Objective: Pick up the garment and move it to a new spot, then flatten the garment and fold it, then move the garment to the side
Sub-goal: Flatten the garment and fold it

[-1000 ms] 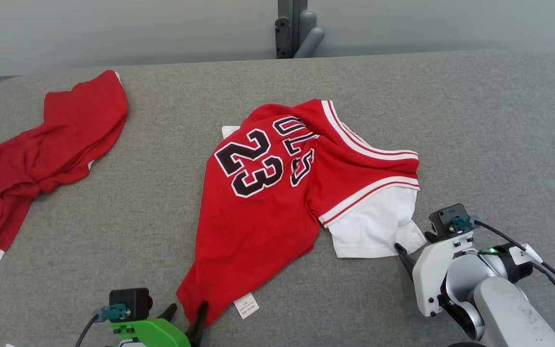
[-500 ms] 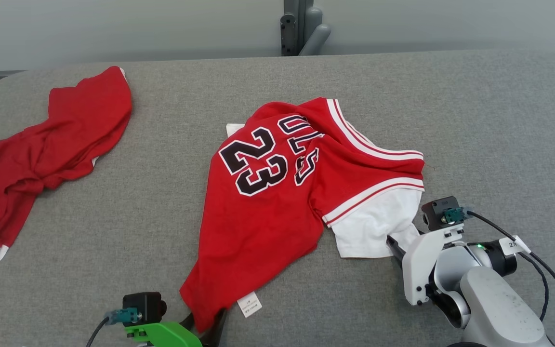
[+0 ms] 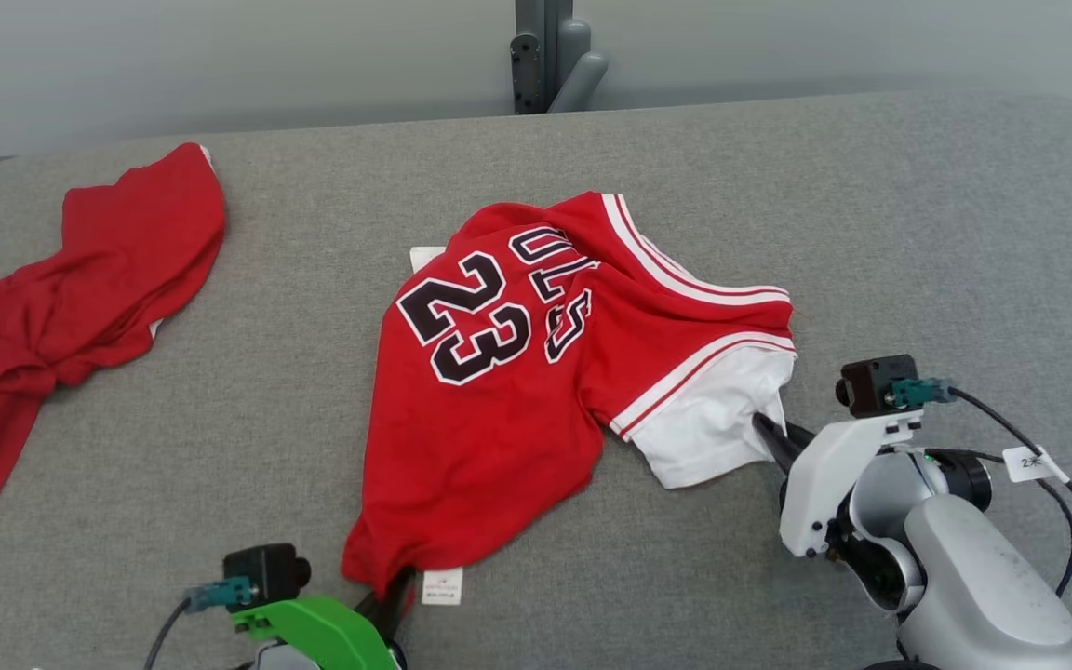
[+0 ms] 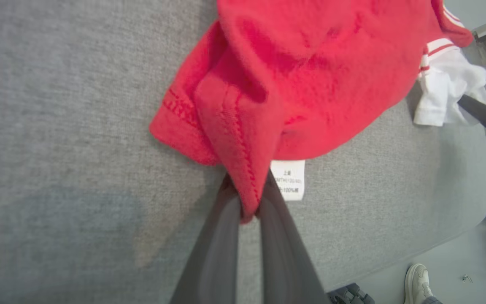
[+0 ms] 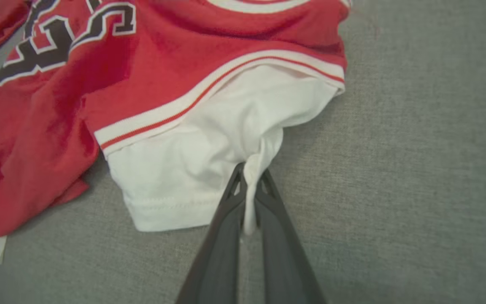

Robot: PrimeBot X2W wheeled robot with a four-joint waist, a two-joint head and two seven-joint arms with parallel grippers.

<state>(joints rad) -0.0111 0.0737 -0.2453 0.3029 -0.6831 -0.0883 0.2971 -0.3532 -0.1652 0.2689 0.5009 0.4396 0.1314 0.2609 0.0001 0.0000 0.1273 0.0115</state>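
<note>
The grey table (image 3: 917, 233) carries the jersey (image 3: 499, 400) at its middle, rumpled, number side up, with a second red cloth (image 3: 80, 279) lying well apart at the far left. The white sleeve (image 3: 713, 428) pokes out on the right.

The left gripper (image 4: 249, 198) is clamped on the red hem corner at the near edge, and the right gripper (image 5: 249, 177) is clamped on a thin pinch of the sleeve. Both bites are small. The likely risk is on the right: that twist of white cloth is narrow, and a sharp lift could pull it out from between the fingers and leave the jersey hanging from one corner. The two holds are also uneven, hem and sleeve, so the jersey may come up skewed and land bunched. On the left, the hem looks doubled over, so a layer might slide free.

A second ago both grippers stood open astride the cloth; now both are shut on it. The sleeve is drawn to a point, and the label (image 4: 290, 179) sits just beside the left fingers. The head camera has shifted too.
</note>
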